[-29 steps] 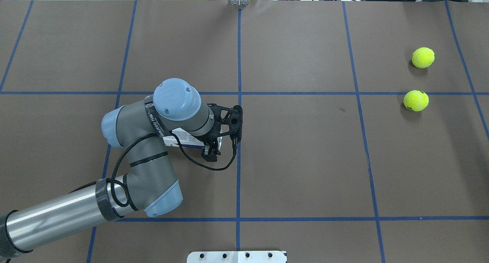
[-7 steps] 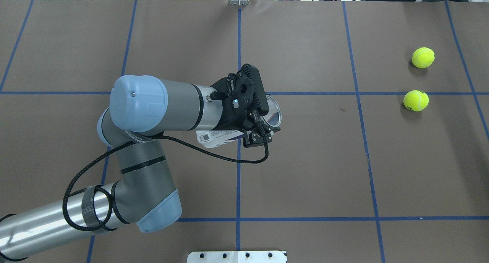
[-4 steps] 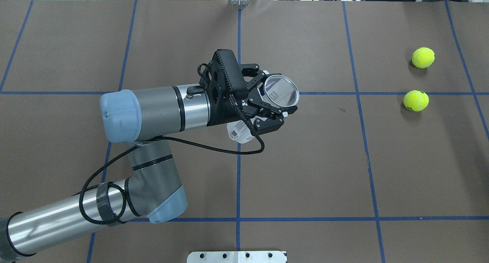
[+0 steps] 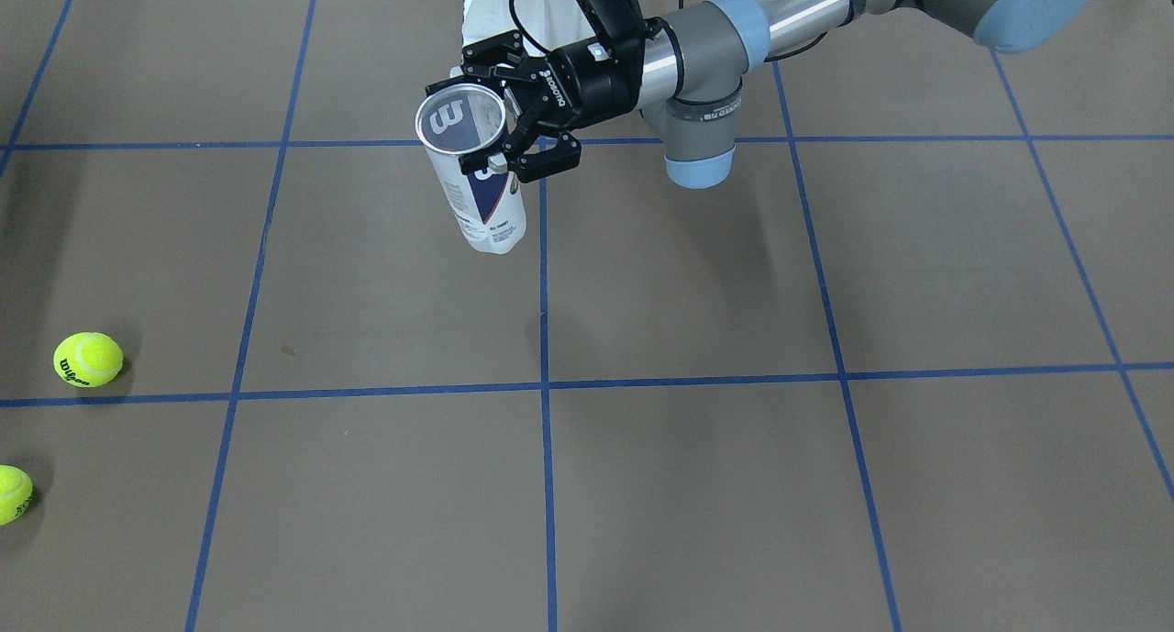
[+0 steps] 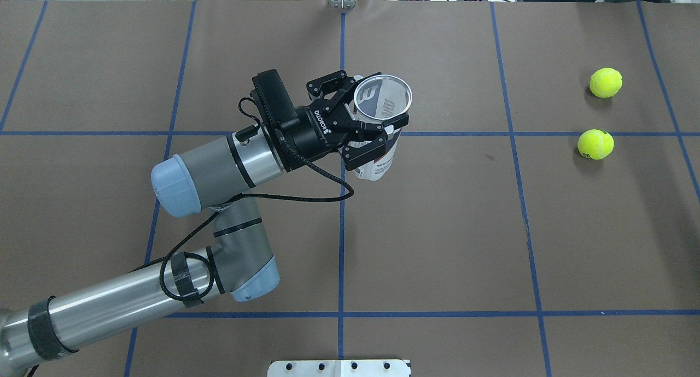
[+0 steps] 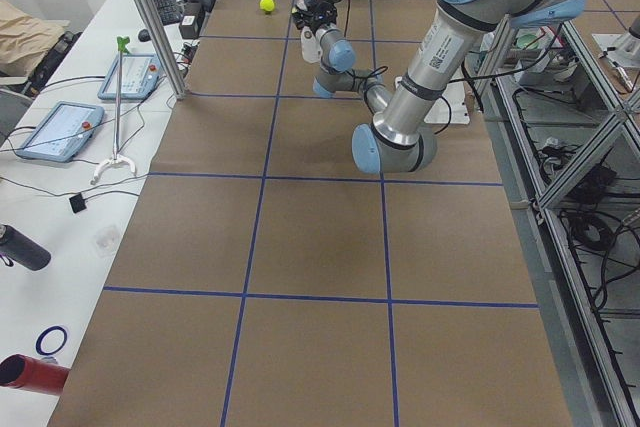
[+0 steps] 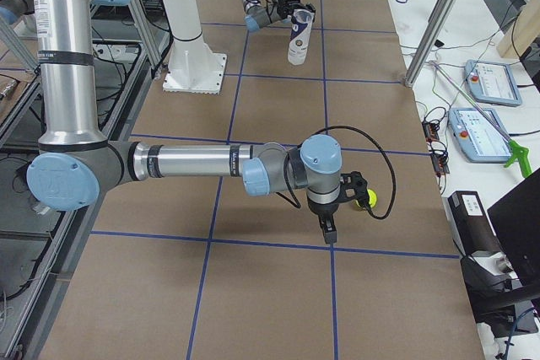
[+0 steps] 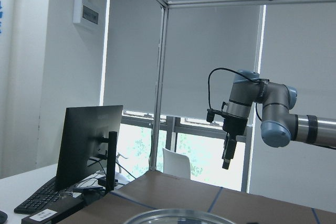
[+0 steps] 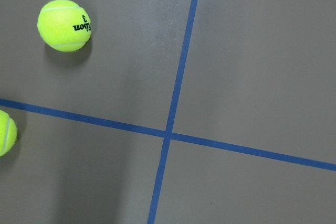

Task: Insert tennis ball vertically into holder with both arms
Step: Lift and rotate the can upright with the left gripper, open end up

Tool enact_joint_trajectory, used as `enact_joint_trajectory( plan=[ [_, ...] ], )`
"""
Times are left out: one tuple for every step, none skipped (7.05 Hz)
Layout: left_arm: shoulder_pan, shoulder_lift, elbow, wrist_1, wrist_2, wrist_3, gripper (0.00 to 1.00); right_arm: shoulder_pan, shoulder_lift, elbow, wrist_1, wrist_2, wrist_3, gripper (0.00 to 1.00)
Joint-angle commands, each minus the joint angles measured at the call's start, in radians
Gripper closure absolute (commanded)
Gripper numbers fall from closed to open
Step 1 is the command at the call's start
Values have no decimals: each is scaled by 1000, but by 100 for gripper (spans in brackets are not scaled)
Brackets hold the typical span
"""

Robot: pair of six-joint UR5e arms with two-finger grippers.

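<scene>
The holder (image 5: 377, 163) is a clear tube with a white and navy label. It hangs upright above the table, its open mouth facing up. My left gripper (image 5: 372, 126) is shut on its upper part, just under the rim; from across the table I see the same grip on the holder (image 4: 481, 205). Two yellow tennis balls (image 5: 605, 82) (image 5: 595, 144) lie at the far right. My right gripper (image 7: 327, 230) points down above the table near a tennis ball (image 7: 369, 198). I cannot tell whether it is open or shut. The right wrist view shows one tennis ball (image 9: 64, 25) whole.
A white pedestal base (image 5: 339, 367) sits at the near table edge. Blue tape lines cross the brown table cover (image 5: 437, 229). Aluminium frame posts (image 7: 434, 31) and tablets (image 7: 485, 82) stand beyond the table's far edge, across from the robot.
My left arm has lifted the holder off the table, turned it from lying to upright with its mouth up, and carried it toward the table's middle. The balls have stayed put.
</scene>
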Motion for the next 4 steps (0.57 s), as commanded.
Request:
enact_joint_trajectory(
  plan=[
    [-1, 0, 117, -75, 22, 3, 41, 0, 0, 0, 0, 0, -1, 0],
    [-1, 3, 147, -89, 22, 7, 39, 0, 0, 0, 0, 0, -1, 0],
    [1, 5, 167, -95, 21, 7, 36, 0, 0, 0, 0, 0, 1, 0],
    [5, 6, 182, -99, 21, 7, 34, 0, 0, -3, 0, 0, -1, 0]
  ],
)
